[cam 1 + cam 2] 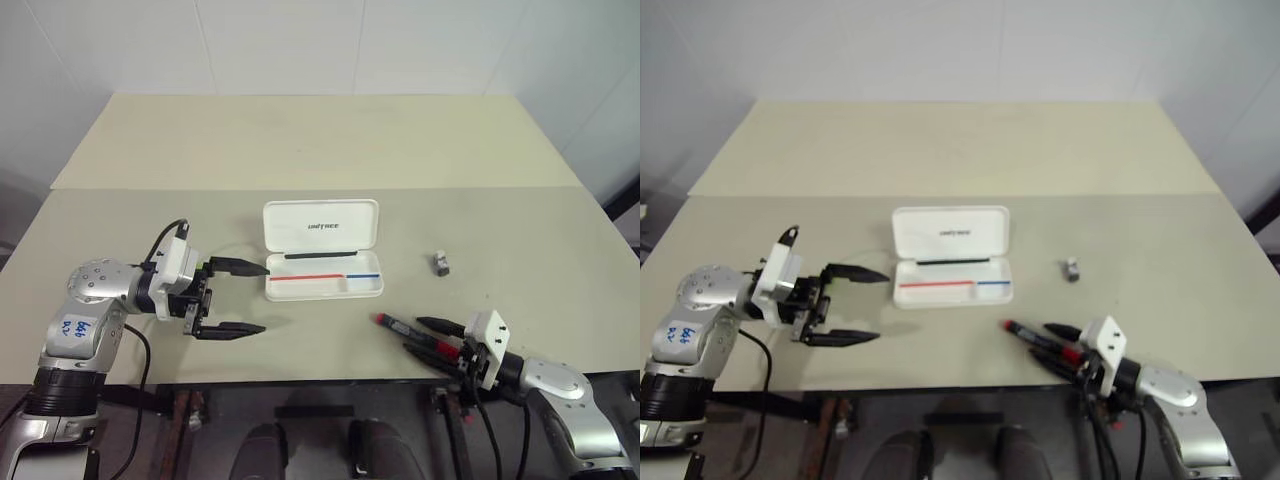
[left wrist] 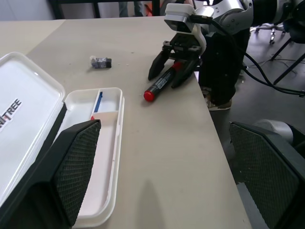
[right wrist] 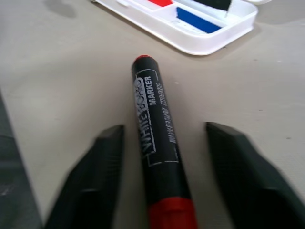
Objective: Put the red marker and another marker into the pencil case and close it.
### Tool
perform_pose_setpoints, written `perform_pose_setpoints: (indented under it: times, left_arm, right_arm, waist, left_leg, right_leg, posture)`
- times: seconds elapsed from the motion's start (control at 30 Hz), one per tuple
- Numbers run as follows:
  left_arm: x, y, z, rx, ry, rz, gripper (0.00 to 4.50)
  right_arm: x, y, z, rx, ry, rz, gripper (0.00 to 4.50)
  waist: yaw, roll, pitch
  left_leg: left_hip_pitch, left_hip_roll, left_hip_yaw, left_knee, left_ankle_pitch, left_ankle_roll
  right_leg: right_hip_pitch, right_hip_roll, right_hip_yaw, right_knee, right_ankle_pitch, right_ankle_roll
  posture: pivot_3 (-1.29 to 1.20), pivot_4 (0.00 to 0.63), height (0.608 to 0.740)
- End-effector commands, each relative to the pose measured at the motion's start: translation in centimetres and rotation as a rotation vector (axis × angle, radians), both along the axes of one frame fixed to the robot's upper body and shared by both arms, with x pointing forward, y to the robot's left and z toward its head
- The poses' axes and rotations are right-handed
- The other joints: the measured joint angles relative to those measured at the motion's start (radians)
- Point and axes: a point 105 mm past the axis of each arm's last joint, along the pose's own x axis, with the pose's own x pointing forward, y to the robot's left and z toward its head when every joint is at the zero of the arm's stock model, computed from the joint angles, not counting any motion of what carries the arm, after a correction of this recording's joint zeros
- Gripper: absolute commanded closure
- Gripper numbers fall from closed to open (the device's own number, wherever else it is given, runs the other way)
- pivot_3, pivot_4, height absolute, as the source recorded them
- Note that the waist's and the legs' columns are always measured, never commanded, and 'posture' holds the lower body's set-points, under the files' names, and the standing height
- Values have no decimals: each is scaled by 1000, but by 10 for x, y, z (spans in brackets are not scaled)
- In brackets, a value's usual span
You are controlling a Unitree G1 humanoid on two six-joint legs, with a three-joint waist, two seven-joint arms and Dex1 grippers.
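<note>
The white pencil case (image 1: 322,215) lies open mid-table, its lid tilted back and a red-and-blue line inside its tray. The red marker (image 1: 398,326) rests flat on the table near the front right, its black barrel printed with white lettering (image 3: 151,119). My right gripper (image 1: 415,335) straddles the marker, one finger on each side, with a gap showing between each finger and the barrel. My left gripper (image 1: 263,298) hangs open just left of the case, holding nothing. Another marker is out of view.
A small dark grey object (image 1: 441,263) sits on the table right of the case. The table's front edge (image 1: 330,380) runs close behind the right gripper. A seam (image 1: 300,188) splits the near table from the far one.
</note>
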Motion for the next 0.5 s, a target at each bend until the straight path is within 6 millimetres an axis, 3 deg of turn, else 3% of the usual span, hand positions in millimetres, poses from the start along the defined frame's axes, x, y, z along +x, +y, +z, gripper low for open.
perform_pose_setpoints:
  times: [0.03,0.1,0.2,0.5]
  left_arm:
    - [2,1,13,3,-75,10,0]
    - [3,0,13,0,-79,11,0]
    - [4,-1,13,-6,-86,16,0]
    - [10,8,10,-17,-127,80,0]
  right_arm:
    - [-6,7,-6,7,14,33,3108]
    - [-4,8,-2,8,-1,34,3864]
    - [-2,8,2,-13,-21,51,3866]
    - [19,7,60,-90,-175,196,3866]
  waist:
    - [0,0,0]
    - [-1,0,0]
    - [-1,0,0]
    - [-4,1,1]
  left_leg:
    - [0,0,0,0,0,0]
    - [0,1,0,-1,-1,-1]
    - [0,1,1,-1,-1,-2]
    - [0,1,6,0,-1,-1]
  right_leg:
    - [0,0,0,0,1,2]
    - [-1,0,0,0,2,4]
    - [-2,2,0,0,2,5]
    - [-3,3,5,0,2,4]
  posture:
    - [0,150,740]
    - [0,150,740]
    - [0,150,740]
    - [0,150,740]
